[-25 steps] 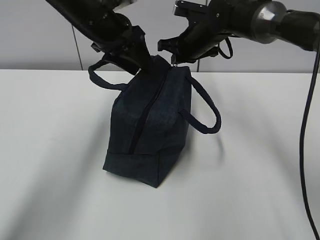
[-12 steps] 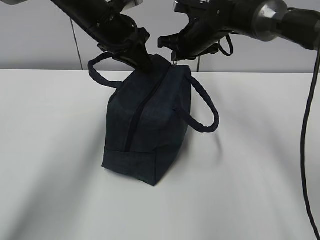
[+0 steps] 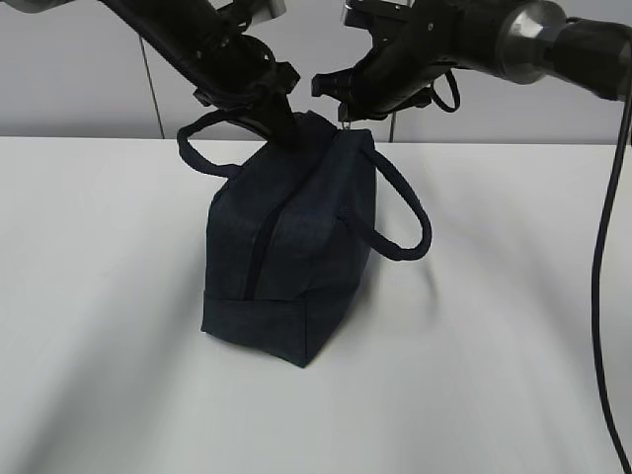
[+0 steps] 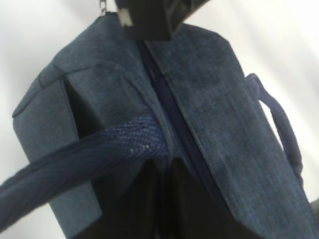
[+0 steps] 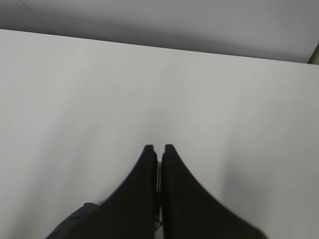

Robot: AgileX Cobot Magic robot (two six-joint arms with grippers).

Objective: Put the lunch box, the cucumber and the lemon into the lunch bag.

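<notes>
The dark navy lunch bag [image 3: 286,247] stands on the white table with its zipper [image 4: 169,109] closed along the top. My left gripper [image 3: 286,130] comes down on the bag's far top end, beside the left handle [image 4: 99,154]. In the left wrist view its dark fingers [image 4: 144,199] are pressed together on the fabric next to the zipper. My right gripper [image 3: 341,111] is shut on the silver zipper pull [image 3: 343,122] at that same far end. A thin metal piece shows between its closed tips [image 5: 158,148]. The lunch box, the cucumber and the lemon are out of view.
The bag's right loop handle [image 3: 410,222] sticks out sideways over the table [image 3: 513,346]. A black cable [image 3: 600,296] hangs down at the far right. A grey wall [image 3: 79,79] rises behind the table's back edge.
My left gripper's jaws have closed on the bag's far top end. The bag has shifted slightly left and stands straighter. The right gripper has stayed in place.
</notes>
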